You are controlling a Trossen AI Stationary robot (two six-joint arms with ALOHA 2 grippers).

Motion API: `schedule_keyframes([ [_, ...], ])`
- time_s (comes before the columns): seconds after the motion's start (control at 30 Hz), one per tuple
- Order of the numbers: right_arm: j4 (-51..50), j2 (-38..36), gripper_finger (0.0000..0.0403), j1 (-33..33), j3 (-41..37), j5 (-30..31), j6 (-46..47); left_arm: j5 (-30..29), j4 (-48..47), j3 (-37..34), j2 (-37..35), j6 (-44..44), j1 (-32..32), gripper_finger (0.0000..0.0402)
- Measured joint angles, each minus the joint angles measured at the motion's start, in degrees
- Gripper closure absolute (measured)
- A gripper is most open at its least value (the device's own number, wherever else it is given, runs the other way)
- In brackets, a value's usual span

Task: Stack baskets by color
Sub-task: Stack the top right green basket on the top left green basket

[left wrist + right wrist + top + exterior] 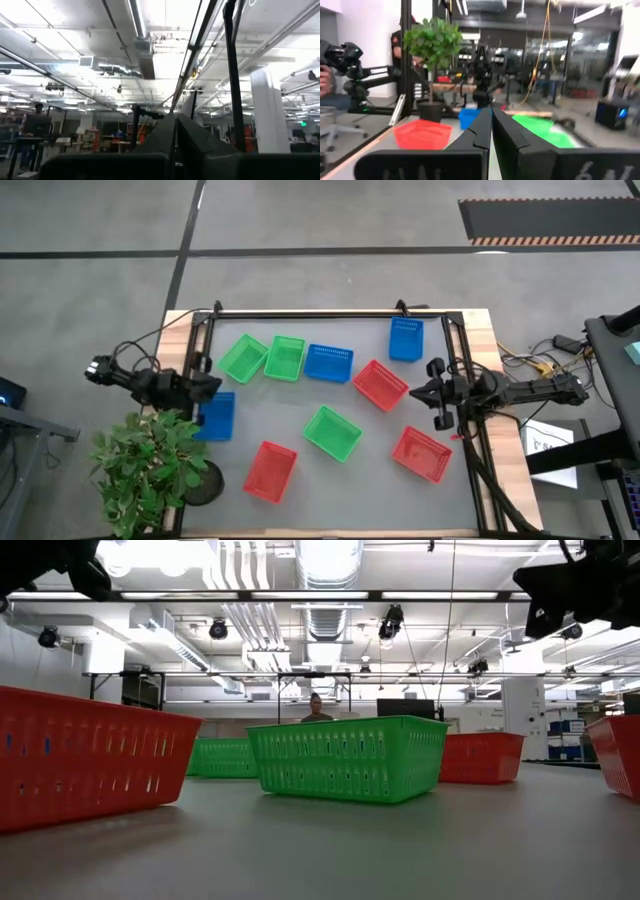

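Several baskets stand apart, bottoms on the grey table (300, 405). Two green ones (243, 357) (284, 358) and a blue one (328, 362) line the far side, with another blue one (405, 339) at the far right. Red baskets (380, 384) (421, 453) (270, 470) and a green one (332, 432) lie nearer. A blue basket (215, 418) sits at the left edge. Just beyond it my left gripper (207, 387) (175, 145) is shut, empty and tipped upward. My right gripper (414, 392) (490, 130) is shut and empty at the right edge, beside a red basket.
A potted plant (150, 465) stands at the near left corner. Black frame rails (330, 314) run along the table's far and side edges. Cables (530, 365) lie off the right side. In the low view a person (315, 710) shows far behind the green basket (345, 755).
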Motion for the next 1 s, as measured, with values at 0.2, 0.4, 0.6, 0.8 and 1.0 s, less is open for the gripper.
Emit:
schedule_keyframes([
  [0.2,1.03,0.04,0.0394,0.02,0.00,6.88,-3.34,-0.01,0.53,0.03,-0.05,-0.07,0.00,0.0400],
  [0.4,3.27,0.70,0.0394,0.02,0.00,6.99,-5.75,0.03,0.74,-0.13,1.45,-0.08,0.00,0.0400],
  [0.6,14.77,4.89,0.0394,0.02,0.00,7.08,-8.86,-7.68,6.11,0.40,8.35,-0.17,0.02,0.0400],
  [0.8,26.94,11.15,0.0394,0.02,0.08,7.18,-15.41,-21.95,7.34,4.40,19.47,-2.75,0.04,0.0400],
  [1.0,26.92,16.63,0.0394,0.01,4.81,11.50,-20.98,-26.41,7.67,8.41,28.36,-6.05,0.14,0.0400],
])
